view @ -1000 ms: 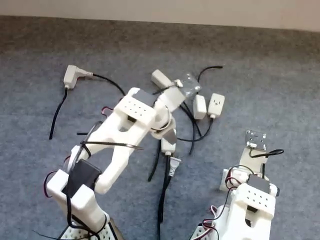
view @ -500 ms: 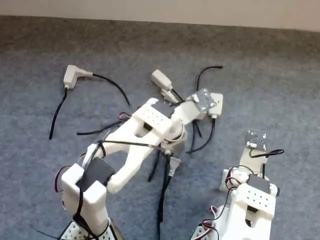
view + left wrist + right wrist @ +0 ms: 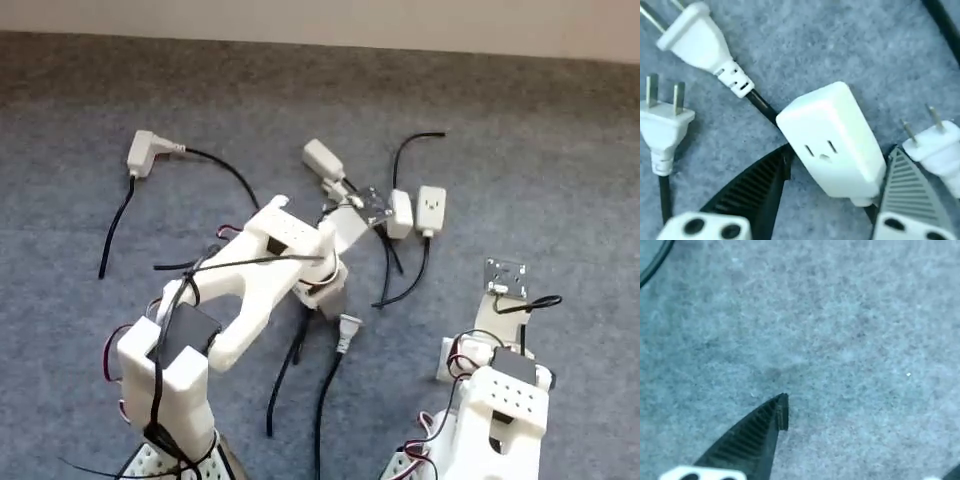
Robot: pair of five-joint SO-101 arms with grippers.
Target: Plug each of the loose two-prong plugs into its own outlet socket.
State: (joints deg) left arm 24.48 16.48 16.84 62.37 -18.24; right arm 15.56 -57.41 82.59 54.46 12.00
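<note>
White socket block (image 3: 832, 135) sits on the grey carpet (image 3: 790, 55) squarely between the wide-spread jaws of the left pincer (image 3: 840, 156), one ribbed finger (image 3: 760, 185) close on each flank; this looks like a line-up to clamp the block and steady it for plugging. Room is tight: a loose plug (image 3: 937, 147) lies just outside one finger, a second plug (image 3: 665, 120) and third plug (image 3: 695, 35) outside the other, and a black cord (image 3: 762, 106) runs under the block. Right pincer (image 3: 867, 440), jaws spread and holding nothing, hangs over open carpet well apart from the cluster.
</note>
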